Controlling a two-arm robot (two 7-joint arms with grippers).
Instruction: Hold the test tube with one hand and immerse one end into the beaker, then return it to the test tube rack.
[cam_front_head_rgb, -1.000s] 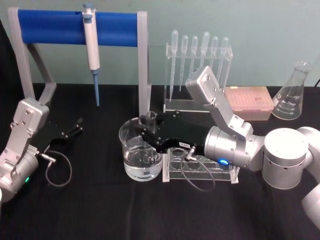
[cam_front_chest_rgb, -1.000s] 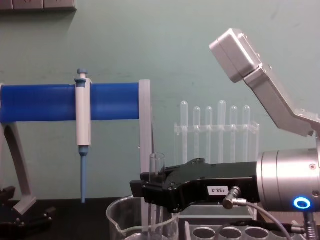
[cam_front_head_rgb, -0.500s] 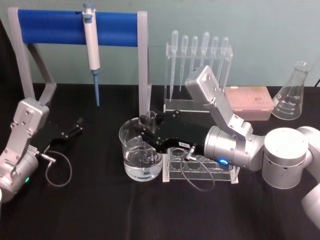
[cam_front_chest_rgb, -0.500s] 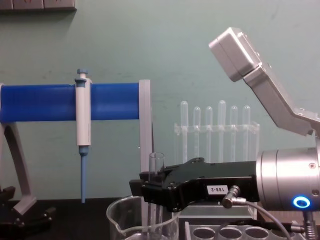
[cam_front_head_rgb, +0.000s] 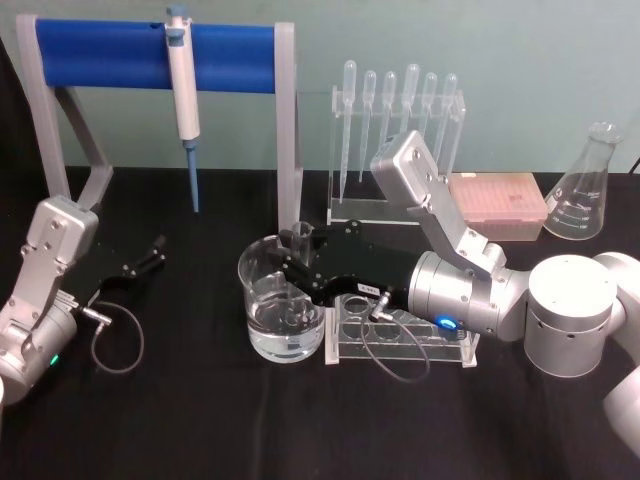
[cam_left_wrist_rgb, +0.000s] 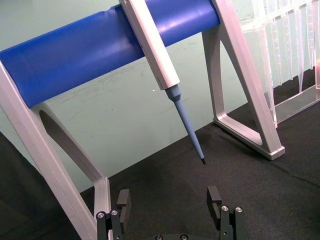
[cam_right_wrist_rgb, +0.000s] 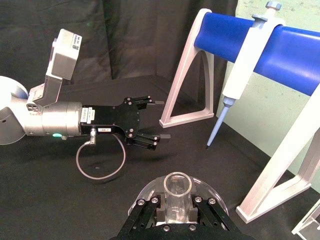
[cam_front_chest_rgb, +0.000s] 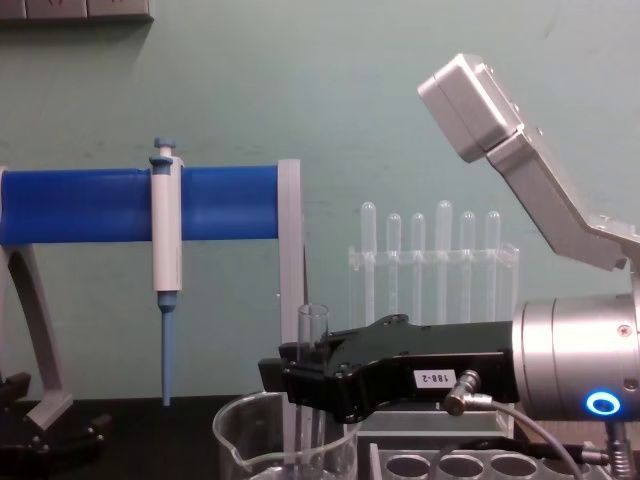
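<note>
My right gripper (cam_front_head_rgb: 296, 262) reaches in from the right over the beaker (cam_front_head_rgb: 268, 312) and is shut on the test tube (cam_front_head_rgb: 303, 237). The tube stands upright, its flared rim (cam_front_chest_rgb: 313, 318) above the black fingers and its lower part inside the beaker (cam_front_chest_rgb: 250, 440), which holds clear liquid. In the right wrist view the tube's open mouth (cam_right_wrist_rgb: 178, 185) sits between the fingers of the right gripper (cam_right_wrist_rgb: 178, 207). My left gripper (cam_front_head_rgb: 155, 254) rests open at the table's left, also seen open as the left gripper (cam_right_wrist_rgb: 150, 120) in the right wrist view and as the left gripper (cam_left_wrist_rgb: 170, 204).
A clear tube rack (cam_front_head_rgb: 420, 345) lies just right of the beaker under my right wrist. A blue-barred stand (cam_front_head_rgb: 150, 55) holds a pipettor (cam_front_head_rgb: 183, 95) behind. A pipette rack (cam_front_head_rgb: 395, 150), a pink tip box (cam_front_head_rgb: 497, 203) and a conical flask (cam_front_head_rgb: 585, 190) stand at the back right.
</note>
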